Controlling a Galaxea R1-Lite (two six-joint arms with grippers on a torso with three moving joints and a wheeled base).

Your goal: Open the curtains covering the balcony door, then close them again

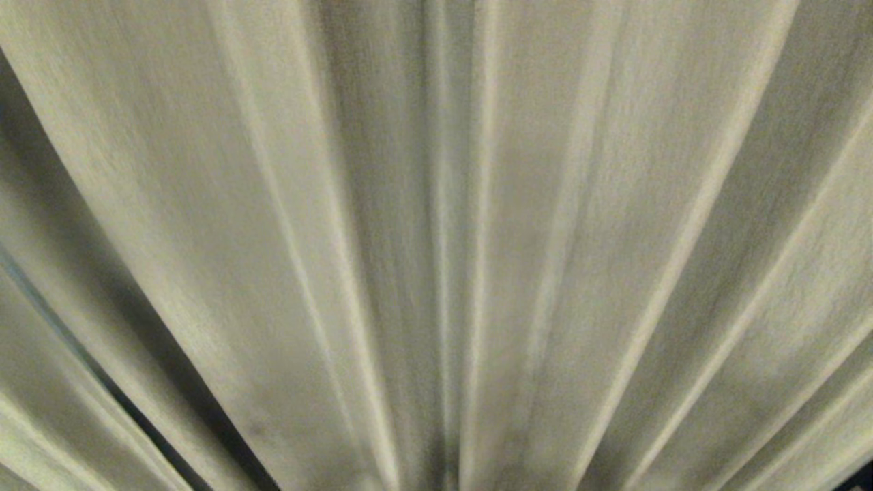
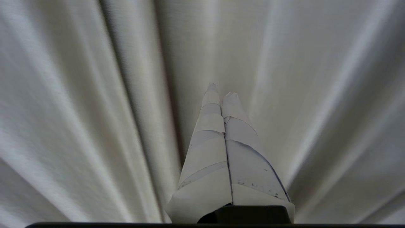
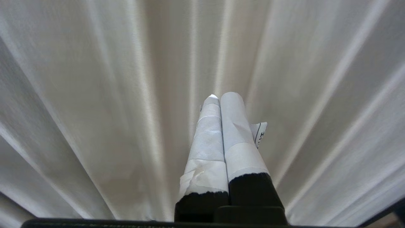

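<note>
1. Beige, thick pleated fabric of the curtains (image 1: 436, 225) fills the whole head view, its folds fanning out from the lower middle of the picture; neither arm shows there.
2. At the lower left of the head view a narrow dark gap (image 1: 170, 436) opens between two folds; what lies behind it cannot be made out.
3. The left gripper (image 2: 221, 91), its fingers (image 2: 208, 133) wrapped in white tape, points at the curtains (image 2: 95, 110). The fingers are pressed together with nothing between them. Whether their tips touch the cloth cannot be told.
4. The right gripper (image 3: 223, 96) has white-taped fingers (image 3: 234, 126) with black bases, likewise pressed together and empty, aimed at the pleats (image 3: 95, 110). A small loose end of tape (image 3: 260, 133) with dark print sticks out beside one finger.
5. The curtains hang drawn across in all three views, and the balcony door is hidden behind them.
</note>
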